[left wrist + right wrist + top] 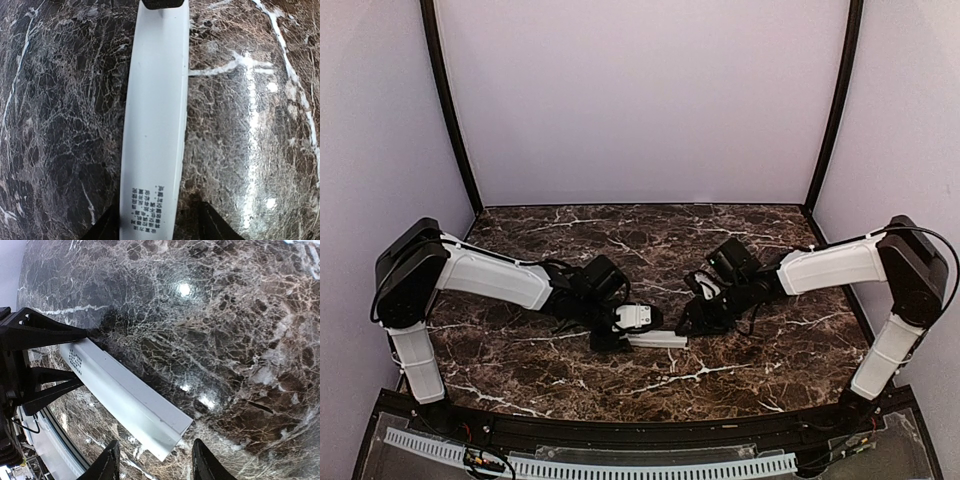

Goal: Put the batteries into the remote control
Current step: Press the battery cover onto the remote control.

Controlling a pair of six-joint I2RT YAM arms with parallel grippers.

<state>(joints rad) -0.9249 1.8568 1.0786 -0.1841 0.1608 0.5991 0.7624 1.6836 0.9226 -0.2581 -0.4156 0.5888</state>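
Counter (650, 230): dark brown marble-patterned top, veined in white all over, glossy. Bright glare spots are noted on it in both wrist views. One item is seen lying directly on it: the remote control (657, 340), a slim white bar placed near the front middle, its long axis running roughly left to right. A small block of dark print (146, 204) is carried near one end of its upward face.

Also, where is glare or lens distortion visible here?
Left wrist view: a glare streak on the table right of the remote control, which looks bowed by the lens. Right wrist view: small bright spots on the table. Top view: even light.
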